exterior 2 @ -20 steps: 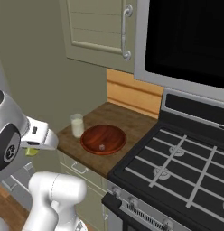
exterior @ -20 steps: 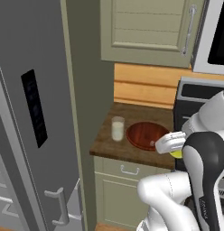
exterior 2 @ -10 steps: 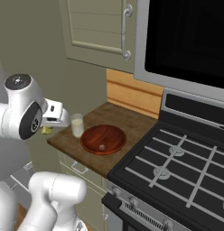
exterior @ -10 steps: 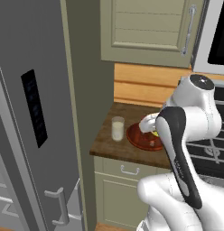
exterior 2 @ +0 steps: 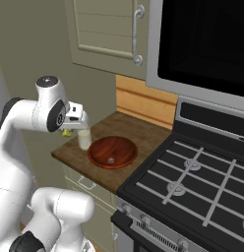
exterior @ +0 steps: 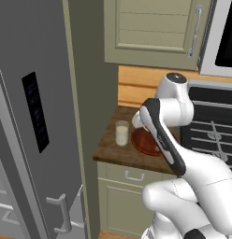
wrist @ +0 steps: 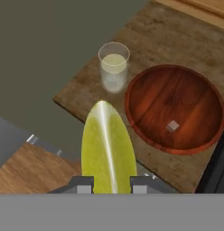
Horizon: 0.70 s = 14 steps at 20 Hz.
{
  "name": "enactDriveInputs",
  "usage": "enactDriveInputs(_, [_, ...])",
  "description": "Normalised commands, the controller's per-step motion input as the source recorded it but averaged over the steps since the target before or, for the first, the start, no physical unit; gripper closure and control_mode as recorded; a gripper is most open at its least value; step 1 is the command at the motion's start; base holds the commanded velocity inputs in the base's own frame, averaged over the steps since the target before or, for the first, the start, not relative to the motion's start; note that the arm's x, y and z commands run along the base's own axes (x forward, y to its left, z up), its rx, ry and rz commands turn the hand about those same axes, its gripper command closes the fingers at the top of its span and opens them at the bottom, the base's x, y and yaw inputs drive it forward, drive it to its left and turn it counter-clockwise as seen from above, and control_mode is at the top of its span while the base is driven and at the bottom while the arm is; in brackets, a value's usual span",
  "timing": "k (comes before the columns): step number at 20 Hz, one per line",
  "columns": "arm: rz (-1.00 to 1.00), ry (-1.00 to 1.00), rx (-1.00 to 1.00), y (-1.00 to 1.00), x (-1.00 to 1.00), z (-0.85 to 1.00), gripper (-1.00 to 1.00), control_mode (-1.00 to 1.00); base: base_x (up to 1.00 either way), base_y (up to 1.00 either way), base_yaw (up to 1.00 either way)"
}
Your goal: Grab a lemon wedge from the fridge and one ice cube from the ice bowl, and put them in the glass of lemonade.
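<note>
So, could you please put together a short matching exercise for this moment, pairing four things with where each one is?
Things:
1. lemon wedge
2. ice cube
3. glass of lemonade
4. ice bowl

Places:
A. lying inside the wooden bowl
B. on the counter between the glass and the stove
C. held in the tool, above the counter's front edge
D. standing on the counter beside the bowl, on its fridge side

Pairs: 1-C, 2-A, 3-D, 4-B
</note>
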Motion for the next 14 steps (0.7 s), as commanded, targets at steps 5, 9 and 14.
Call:
enactDriveInputs(5, [0.05, -0.01, 0.00, 0.00, 0.41, -0.32, 1.00, -1.00, 0.00, 0.00, 0.00])
enactDriveInputs(9, [0.21, 0.00, 0.00, 0.00, 0.30, -0.07, 1.00, -1.00, 0.00, 0.00, 0.00])
enactDriveInputs(14, [0.13, 0.00, -0.03, 0.05, 0.38, 0.00, 1.00, -1.00, 0.00, 0.00, 0.00])
